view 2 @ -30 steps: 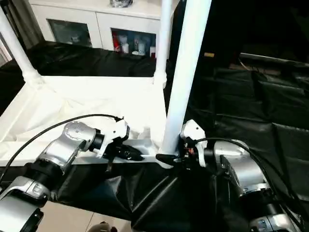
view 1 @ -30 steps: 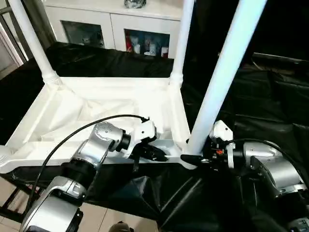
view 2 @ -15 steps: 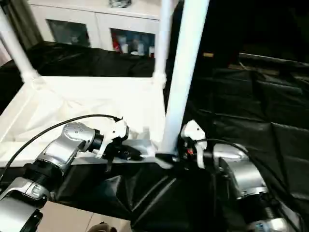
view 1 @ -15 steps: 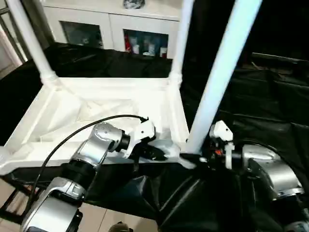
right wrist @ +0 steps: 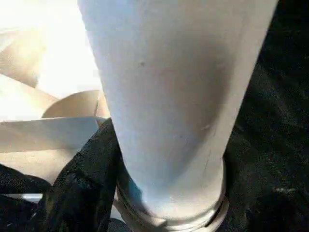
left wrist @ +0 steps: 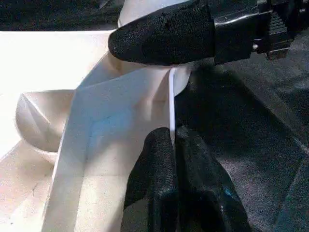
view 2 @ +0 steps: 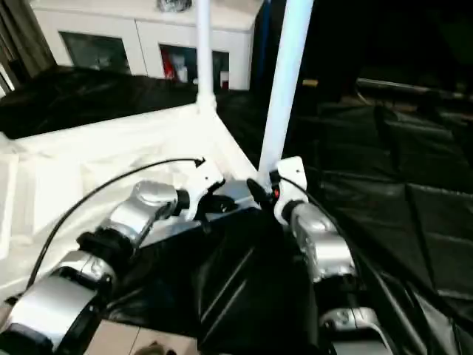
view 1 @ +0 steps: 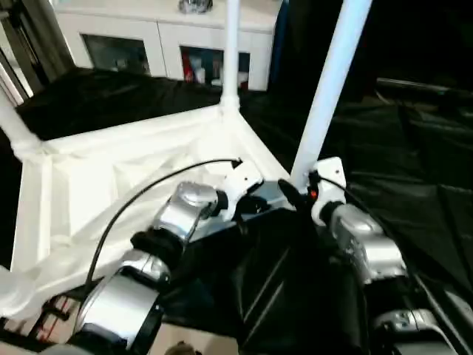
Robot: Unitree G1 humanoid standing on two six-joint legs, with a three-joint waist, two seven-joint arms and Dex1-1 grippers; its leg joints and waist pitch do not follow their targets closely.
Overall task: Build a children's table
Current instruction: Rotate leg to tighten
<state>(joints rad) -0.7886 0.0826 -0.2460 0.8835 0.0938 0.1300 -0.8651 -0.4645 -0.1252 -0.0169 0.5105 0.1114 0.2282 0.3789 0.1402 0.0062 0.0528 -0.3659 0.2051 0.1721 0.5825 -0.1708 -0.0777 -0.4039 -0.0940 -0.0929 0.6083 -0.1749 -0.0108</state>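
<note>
The children's table lies upside down: its white tabletop (view 1: 111, 170) rests on the black-draped work table. Three white legs stand in corner sockets: one at the back (view 1: 230, 52), one at the far left (view 1: 15, 126) and the near-right one (view 1: 329, 89). My left gripper (view 1: 257, 205) is shut on the tabletop's thin front rim (left wrist: 171, 96), close to the near-right corner. My right gripper (view 1: 293, 194) is closed around the base of the near-right leg (right wrist: 174, 96). One of its black fingers (right wrist: 82, 188) presses on that leg just above the socket.
A white cabinet (view 1: 148, 44) with glass doors stands behind the work table. Black cloth (view 1: 414, 170) covers the table to the right and bunches up under the front rim. A bit of red frame (view 1: 55, 325) shows at the lower left.
The tabletop has swung round, its near-right corner going away from me. Both grippers went with it, keeping their holds. The camera has also shifted.
</note>
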